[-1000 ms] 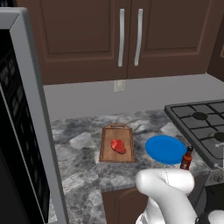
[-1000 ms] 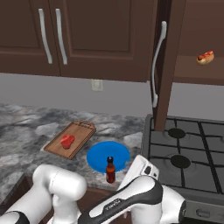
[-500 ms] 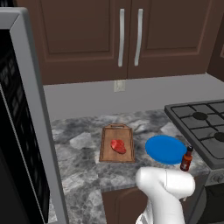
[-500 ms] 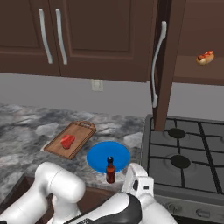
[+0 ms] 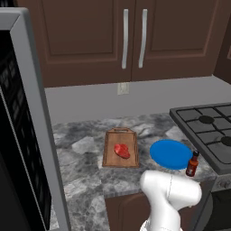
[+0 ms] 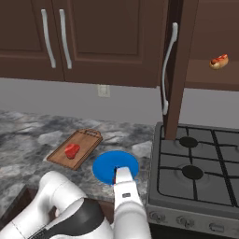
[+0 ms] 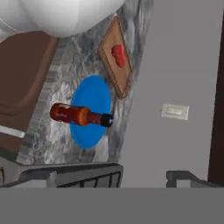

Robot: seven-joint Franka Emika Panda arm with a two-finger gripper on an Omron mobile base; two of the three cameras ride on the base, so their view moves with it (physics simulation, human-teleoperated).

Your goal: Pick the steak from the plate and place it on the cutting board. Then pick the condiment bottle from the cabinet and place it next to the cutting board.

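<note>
Left base view: the steak (image 5: pixel 122 150) lies flat on the cutting board (image 5: pixel 120 148), so the first half of the task looks finished. The blue plate (image 5: pixel 170 154) sits bare at three o'clock from the board, a little apart from it. The condiment bottle (image 5: pixel 192 164) stands upright on the grey marbled counter (image 5: pixel 81 176) at the plate's four o'clock edge, close to the stove (image 5: pixel 208 133). It is out of the cabinet, yet the plate lies between it and the board, so whether that counts as next to the board is doubtful. Closed cabinet doors (image 5: pixel 135 38) with silver bar handles hang at twelve o'clock; a wall outlet (image 5: pixel 122 88) sits below them.

Right base view: the steak (image 6: pixel 71 150) rests on the board (image 6: pixel 75 148) at nine o'clock of the plate (image 6: pixel 115 165). An open cabinet door (image 6: pixel 176 70) stands edge-on at one o'clock, and a hot dog in a bun (image 6: pixel 218 61) lies on the shelf beyond it.

Hand view: the picture is rolled, so the bottle (image 7: pixel 79 115) appears sideways across the plate (image 7: pixel 90 111), untouched. The fingertips cannot be made out here; by the recorded opening, the jaws stand wide apart and nothing is held. The board (image 7: pixel 116 57) and steak (image 7: pixel 118 54) lie at twelve o'clock.
</note>
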